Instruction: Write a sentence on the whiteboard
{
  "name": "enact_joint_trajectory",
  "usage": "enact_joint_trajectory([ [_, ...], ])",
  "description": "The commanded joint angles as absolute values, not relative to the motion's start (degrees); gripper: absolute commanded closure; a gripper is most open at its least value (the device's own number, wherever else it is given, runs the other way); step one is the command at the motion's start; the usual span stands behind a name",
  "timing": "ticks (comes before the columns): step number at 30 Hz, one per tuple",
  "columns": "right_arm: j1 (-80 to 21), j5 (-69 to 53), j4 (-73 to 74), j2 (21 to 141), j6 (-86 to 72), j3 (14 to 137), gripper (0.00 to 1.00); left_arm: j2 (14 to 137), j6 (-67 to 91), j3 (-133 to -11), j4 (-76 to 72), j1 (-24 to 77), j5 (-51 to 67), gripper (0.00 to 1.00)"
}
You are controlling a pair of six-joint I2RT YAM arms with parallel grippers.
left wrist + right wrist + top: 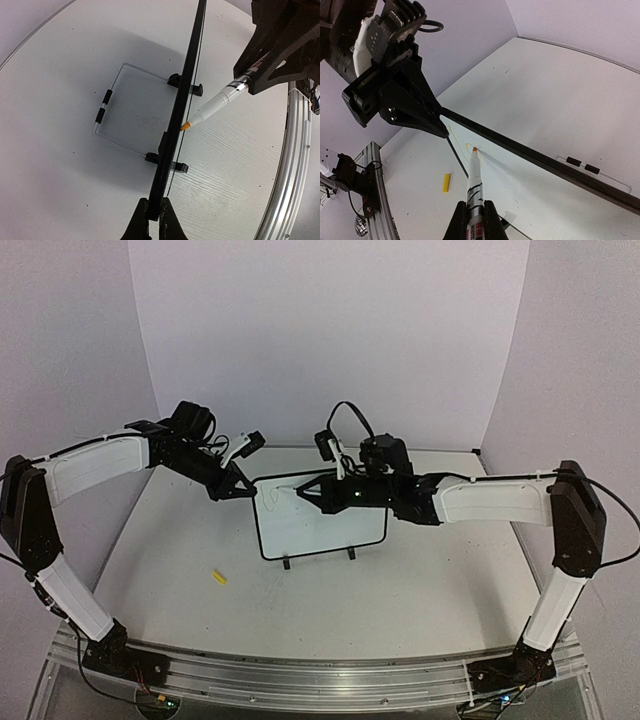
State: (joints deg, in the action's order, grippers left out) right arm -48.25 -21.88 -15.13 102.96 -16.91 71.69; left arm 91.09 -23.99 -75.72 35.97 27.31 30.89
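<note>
Left gripper (243, 490) was clamped on the upper left edge of the whiteboard (320, 530), which stood upright on its two feet in the middle of the table (430, 585). Right gripper (306, 491) was closed around a white marker (474, 175), its orange tip against the board's face near that corner, beside faint yellowish strokes (468, 146). A yellow cap (219, 577) lay on the table, apart from the board.

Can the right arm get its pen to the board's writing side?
Likely yes: the marker in the right gripper has its tip at the whiteboard face, and the left gripper pinches only the edge, leaving the way free.
</note>
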Motion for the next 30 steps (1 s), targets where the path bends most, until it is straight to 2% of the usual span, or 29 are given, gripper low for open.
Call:
enact_joint_trajectory([
  [1,-47.84,-21.9,-16.26,103.6,-16.26,74.05,1.0,90.68,-25.76,-76.73,36.62,26.54,24.51,1.0],
  [8,-47.9,-25.87,-16.26,101.04,-15.58,71.39,1.0,90.55,-25.77,-76.64,36.63,26.54,24.26,1.0],
  [14,-47.9,-23.37,-16.28,96.62,-15.77,67.88,1.0,90.85,-25.79,-76.73,36.58,26.55,24.13,1.0],
  [30,-47.93,-20.93,-16.26,100.83,-15.97,71.72,1.0,90.96,-25.77,-76.64,36.65,26.54,23.99,1.0],
])
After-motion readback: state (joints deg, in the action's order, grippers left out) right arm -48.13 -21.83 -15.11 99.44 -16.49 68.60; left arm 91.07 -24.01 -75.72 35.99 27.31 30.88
